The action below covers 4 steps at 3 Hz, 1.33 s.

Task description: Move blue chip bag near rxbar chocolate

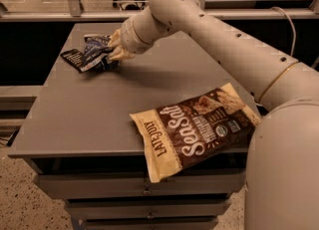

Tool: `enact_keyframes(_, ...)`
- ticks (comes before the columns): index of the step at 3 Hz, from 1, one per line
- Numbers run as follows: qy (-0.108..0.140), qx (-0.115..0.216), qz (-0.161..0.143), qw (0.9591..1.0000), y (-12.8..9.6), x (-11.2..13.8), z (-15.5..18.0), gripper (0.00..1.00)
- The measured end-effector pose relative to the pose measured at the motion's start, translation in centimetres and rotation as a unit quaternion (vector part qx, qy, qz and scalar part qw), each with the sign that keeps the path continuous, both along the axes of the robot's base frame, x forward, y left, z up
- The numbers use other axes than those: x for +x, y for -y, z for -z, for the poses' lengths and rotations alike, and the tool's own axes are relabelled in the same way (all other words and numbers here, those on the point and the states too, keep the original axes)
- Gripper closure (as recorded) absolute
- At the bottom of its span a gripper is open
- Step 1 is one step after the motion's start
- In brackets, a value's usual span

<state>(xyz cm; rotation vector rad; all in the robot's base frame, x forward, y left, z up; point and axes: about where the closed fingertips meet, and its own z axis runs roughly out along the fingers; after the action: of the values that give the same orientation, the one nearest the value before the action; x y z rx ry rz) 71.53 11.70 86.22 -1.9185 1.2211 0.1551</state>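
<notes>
The blue chip bag (96,51) is a small crinkly dark-blue bag with white lettering at the far left of the grey table (89,114). It lies against and partly over the rxbar chocolate (73,58), a small flat black bar just to its left. My gripper (113,48) reaches in from the right and sits at the blue bag's right edge, touching it, low over the table.
A large brown-and-cream "Sea Salt" bag (197,127) lies at the table's front right, overhanging the front edge. My white arm (224,50) spans the right half of the table. Drawers (144,194) sit below the tabletop.
</notes>
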Motion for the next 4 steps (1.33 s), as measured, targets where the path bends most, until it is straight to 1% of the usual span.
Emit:
enact_keyframes(1, 0.007, -0.015, -0.004, 0.9999, 0.5, 0.2, 0.3, 0.07)
enact_keyframes(2, 0.012, -0.026, -0.004, 0.9996, 1.5, 0.2, 0.4, 0.0)
enact_keyframes(4, 0.012, -0.026, -0.004, 0.9996, 1.5, 0.2, 0.0, 0.0)
